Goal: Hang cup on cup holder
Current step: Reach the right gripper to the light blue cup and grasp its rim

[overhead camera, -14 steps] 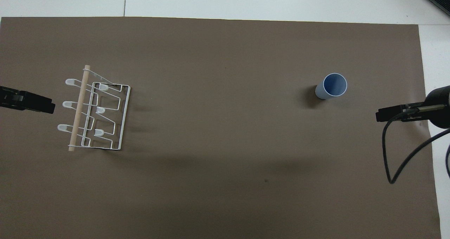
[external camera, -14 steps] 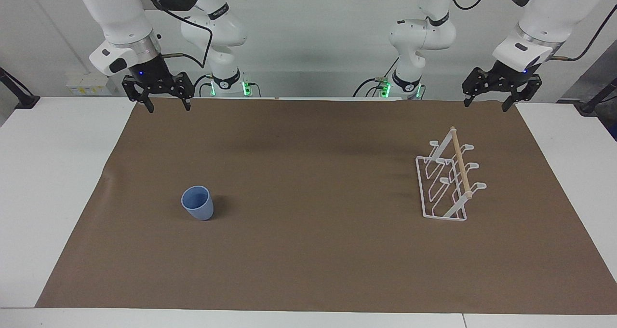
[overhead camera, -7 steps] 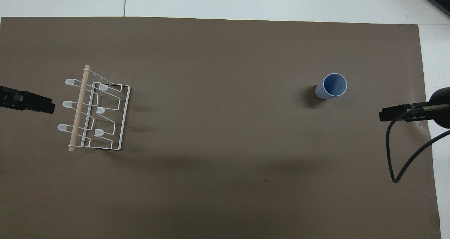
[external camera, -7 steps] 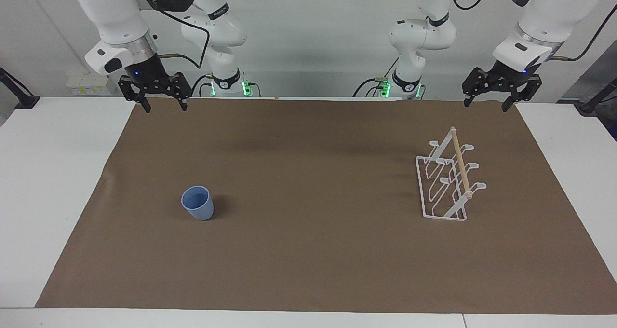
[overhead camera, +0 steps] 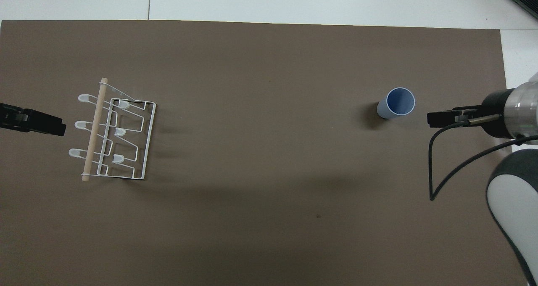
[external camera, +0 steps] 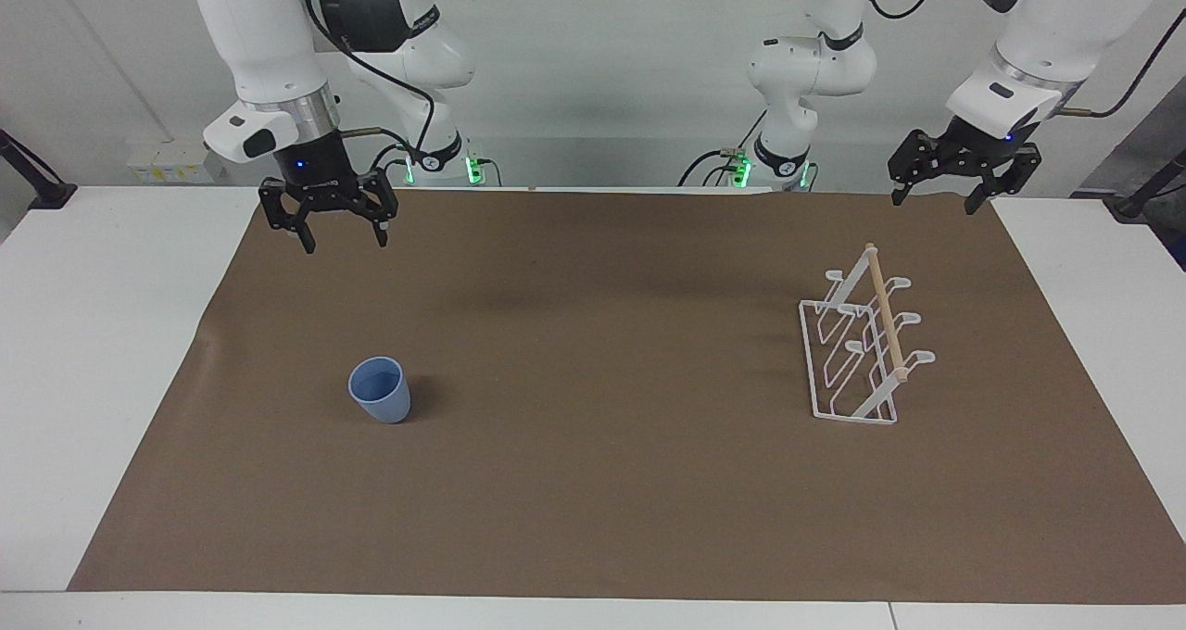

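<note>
Both my grippers hang empty, jaws open: right gripper [external camera: 339, 233] over the table's [external camera: 111, 333] right end near the upright cup [external camera: 379, 390], left gripper [external camera: 943, 196] over the table's left end near the cup holder [external camera: 857, 352].

A small light-blue cup [external camera: 380, 390] without a handle is seen standing upright, mouth up, toward the right arm's end of the table. Well apart from it, toward the left arm's end, a white wire cup holder [external camera: 858, 350] is set upright, its slanted looped prongs bare and a light wooden rod laid along its top.
</note>
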You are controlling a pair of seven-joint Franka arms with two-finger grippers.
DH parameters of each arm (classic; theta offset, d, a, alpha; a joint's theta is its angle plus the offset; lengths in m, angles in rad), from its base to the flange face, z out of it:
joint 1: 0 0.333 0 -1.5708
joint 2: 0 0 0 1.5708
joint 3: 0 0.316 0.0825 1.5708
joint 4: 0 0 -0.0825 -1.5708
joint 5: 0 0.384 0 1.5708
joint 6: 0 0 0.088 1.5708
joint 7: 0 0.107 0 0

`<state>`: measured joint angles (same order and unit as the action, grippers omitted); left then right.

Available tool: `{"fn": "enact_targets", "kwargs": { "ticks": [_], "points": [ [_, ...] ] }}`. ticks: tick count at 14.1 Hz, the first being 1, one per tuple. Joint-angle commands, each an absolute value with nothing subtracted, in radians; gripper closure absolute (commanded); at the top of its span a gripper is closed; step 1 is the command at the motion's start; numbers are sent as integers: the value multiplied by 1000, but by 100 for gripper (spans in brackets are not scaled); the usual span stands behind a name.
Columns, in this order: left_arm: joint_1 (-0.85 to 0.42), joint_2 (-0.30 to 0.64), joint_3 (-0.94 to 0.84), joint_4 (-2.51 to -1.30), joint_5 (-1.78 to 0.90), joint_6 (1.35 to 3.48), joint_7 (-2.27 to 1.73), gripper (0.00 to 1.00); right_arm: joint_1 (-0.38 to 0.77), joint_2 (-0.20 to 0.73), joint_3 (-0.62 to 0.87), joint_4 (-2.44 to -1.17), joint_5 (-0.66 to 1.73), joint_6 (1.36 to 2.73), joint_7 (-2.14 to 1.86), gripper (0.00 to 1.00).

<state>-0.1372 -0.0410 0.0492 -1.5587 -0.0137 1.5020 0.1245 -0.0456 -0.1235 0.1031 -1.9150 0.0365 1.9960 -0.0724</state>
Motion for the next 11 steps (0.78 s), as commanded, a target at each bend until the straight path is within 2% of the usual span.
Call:
{"fn": "enact_targets", "kwargs": {
  "ticks": [1,5,11],
  "points": [
    [-129,-67,44,-1595,-23,1516,123,0,-48,-79,104,-1986,57,2094,-74,0],
    [-129,-72,44,-1600,-25,1520,123,0,-41,92,106,-1987,55,2219,-74,0],
    [-129,-72,44,-1605,-25,1522,123,0,-8,179,106,-1990,55,2339,-64,0]
  ]
}}
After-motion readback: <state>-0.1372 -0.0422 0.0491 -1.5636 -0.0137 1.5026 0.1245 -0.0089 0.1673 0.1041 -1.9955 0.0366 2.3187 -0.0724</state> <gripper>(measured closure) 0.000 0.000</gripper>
